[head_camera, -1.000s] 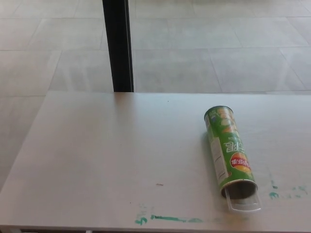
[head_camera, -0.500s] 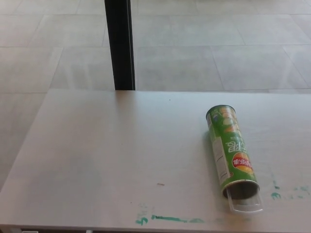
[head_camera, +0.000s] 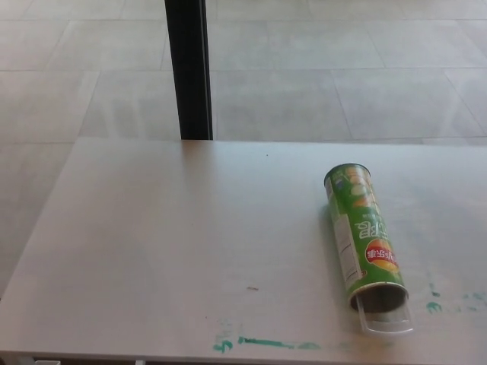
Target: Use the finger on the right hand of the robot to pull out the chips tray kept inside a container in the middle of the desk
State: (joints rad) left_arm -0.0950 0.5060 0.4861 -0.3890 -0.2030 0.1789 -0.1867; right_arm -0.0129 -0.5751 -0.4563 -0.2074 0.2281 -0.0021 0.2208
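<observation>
A green chips container [head_camera: 362, 232] lies on its side on the right part of the white desk [head_camera: 190, 228], its open mouth facing the near edge. A clear plastic tray [head_camera: 386, 322] sticks a little way out of that mouth onto the desk. Neither of my hands shows in the head view.
A black vertical post [head_camera: 189, 68] stands behind the desk's far edge, with a tiled floor beyond. Green paint smears [head_camera: 262, 343] mark the desk near its front edge, and more green marks [head_camera: 449, 300] lie right of the container.
The whole picture has shifted slightly, so the camera has moved. The container and tray lie as before.
</observation>
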